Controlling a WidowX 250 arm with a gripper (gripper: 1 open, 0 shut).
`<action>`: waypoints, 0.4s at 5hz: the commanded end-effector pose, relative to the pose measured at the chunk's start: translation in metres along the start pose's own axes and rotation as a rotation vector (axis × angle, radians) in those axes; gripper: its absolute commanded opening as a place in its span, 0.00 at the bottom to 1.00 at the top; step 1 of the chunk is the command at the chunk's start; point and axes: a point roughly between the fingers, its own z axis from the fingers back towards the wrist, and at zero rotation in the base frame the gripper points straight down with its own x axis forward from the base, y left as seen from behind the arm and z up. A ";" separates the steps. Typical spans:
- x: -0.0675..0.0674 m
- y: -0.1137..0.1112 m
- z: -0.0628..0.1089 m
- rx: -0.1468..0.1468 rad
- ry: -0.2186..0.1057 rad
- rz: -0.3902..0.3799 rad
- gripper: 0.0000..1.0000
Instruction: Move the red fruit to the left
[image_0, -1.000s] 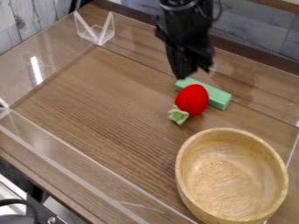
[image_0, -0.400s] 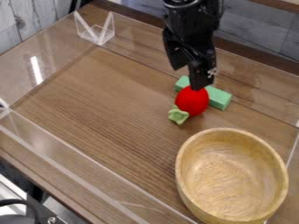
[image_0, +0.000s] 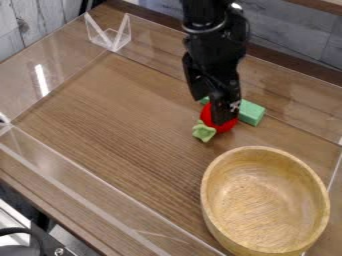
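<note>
Camera shows my claw (image_0: 218, 112) spread over the fruit (image_0: 218, 120), which sits at the bowl's (image_0: 265, 201) eleven o'clock beside the block (image_0: 249, 113); I should centre before pinching, avoiding the block.

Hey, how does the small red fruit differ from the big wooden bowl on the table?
The small red fruit is bright red; the round wooden bowl is pale tan wood. The fruit is far smaller than the bowl. The fruit sits under the black pincer, partly hidden by it, while the bowl stands apart in full view. Both rest on the wooden table.
</note>
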 end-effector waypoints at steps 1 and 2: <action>0.005 0.011 0.005 0.006 -0.028 -0.046 0.00; -0.007 0.036 0.023 0.040 -0.037 -0.027 0.00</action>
